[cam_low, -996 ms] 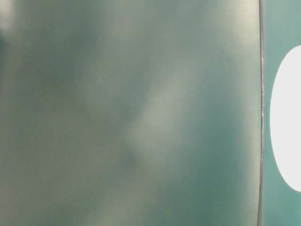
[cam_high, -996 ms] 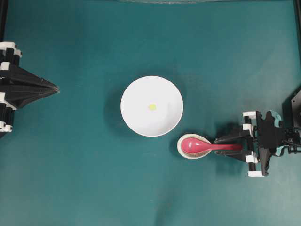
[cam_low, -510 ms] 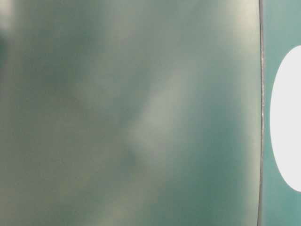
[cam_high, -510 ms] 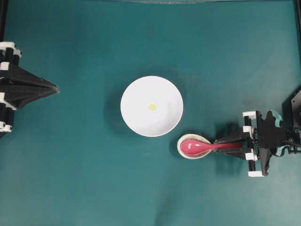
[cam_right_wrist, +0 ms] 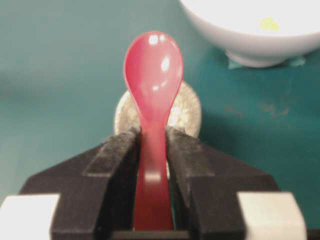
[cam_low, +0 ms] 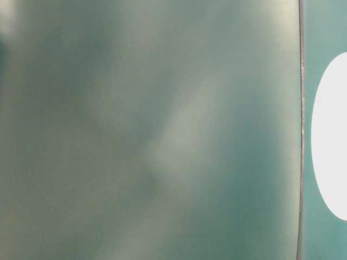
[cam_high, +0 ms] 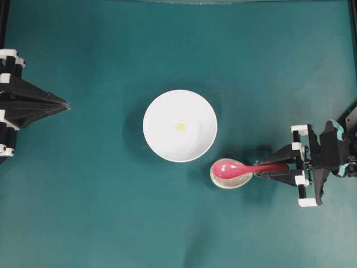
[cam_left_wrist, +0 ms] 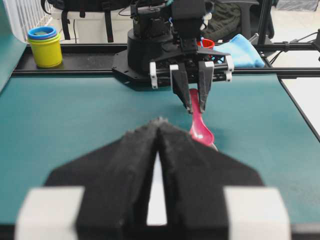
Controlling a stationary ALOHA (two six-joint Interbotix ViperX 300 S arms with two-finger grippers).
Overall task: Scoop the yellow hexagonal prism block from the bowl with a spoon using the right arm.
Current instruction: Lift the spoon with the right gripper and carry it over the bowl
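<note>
Even, bright light from above leaves soft shadows beside the bowl [cam_high: 179,126] and the spoon [cam_high: 237,168], whose scoop carries small glare spots. The table-level view is mostly a green blur; near gripper pads are out of focus

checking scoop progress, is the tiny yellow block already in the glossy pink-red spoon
No, the tiny yellow block lies in the large white bowl, while the glossy pink-red spoon is outside it.

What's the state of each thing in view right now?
spoon: clamped by its handle, scoop lifted above the rest
right gripper: shut on the spoon
left gripper: shut, holding nothing, parked at the table edge
spoon rest: vacated, on the table
yellow hexagonal prism block: lying in the bowl
bowl: upright, holds only the block
</note>
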